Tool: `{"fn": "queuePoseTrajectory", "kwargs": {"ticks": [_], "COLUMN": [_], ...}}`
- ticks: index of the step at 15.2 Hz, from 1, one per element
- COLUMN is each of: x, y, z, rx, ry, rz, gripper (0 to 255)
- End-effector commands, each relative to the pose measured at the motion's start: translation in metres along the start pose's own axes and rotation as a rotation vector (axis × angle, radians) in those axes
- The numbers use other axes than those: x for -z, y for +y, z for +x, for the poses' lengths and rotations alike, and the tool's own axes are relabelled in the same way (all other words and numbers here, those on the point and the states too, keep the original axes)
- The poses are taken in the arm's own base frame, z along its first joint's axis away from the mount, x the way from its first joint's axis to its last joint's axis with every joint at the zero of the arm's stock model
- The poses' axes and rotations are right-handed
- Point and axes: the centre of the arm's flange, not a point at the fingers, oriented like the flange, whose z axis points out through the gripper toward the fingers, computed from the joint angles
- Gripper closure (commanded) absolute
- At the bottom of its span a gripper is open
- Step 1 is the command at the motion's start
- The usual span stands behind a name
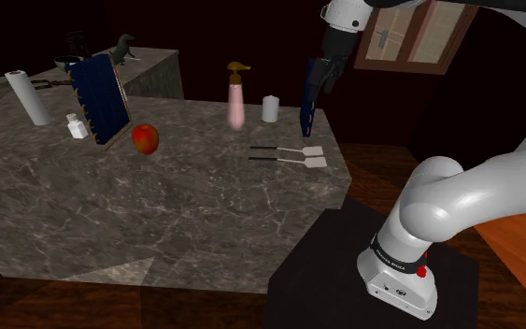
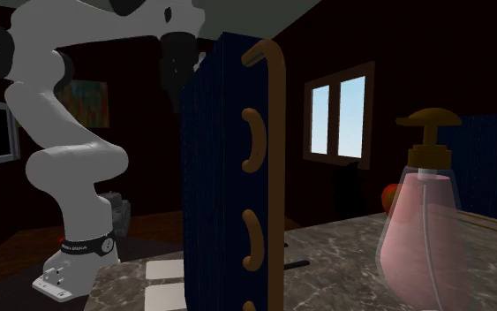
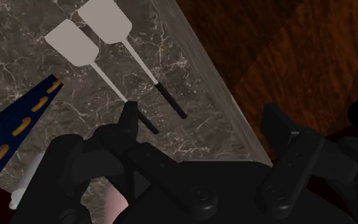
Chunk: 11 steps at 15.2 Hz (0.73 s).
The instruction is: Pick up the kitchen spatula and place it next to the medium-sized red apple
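Note:
Two alike white-bladed spatulas with thin black handles lie side by side on the marble counter near its edge, one (image 1: 289, 149) (image 3: 106, 21) behind the other (image 1: 293, 161) (image 3: 74, 43). Their blades (image 2: 167, 269) show low in the second exterior view. The red apple (image 1: 145, 138) (image 2: 389, 196) stands further along the counter, toward the shoulder view's left. My black gripper (image 1: 329, 82) (image 3: 203, 121) hangs open and empty above the counter's edge, over the handle ends. Its left finger (image 3: 130, 118) is above one handle tip. In the second exterior view the gripper (image 2: 181, 71) is partly hidden by a blue rack.
A blue rack with brown trim (image 1: 309, 101) (image 2: 229, 177) (image 3: 18, 127) stands upright just beside the gripper. A pink soap dispenser (image 1: 236, 98) (image 2: 423, 230), a white cylinder (image 1: 270, 108), a second blue rack (image 1: 102, 98), a small white bottle (image 1: 77, 125) and a paper roll (image 1: 29, 97) stand on the counter.

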Motion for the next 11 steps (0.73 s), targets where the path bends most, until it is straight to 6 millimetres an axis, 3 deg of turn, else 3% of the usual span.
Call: {"fn": "queuePoseTrajectory", "kwargs": {"ticks": [1,11], "x": [0.0,-0.123], "y": [0.0,0.039], "z": [0.0,0.036], "rx": [0.0,0.298], "ry": [0.0,-0.034], "rz": [0.0,0.014], "gripper": [0,0]}}
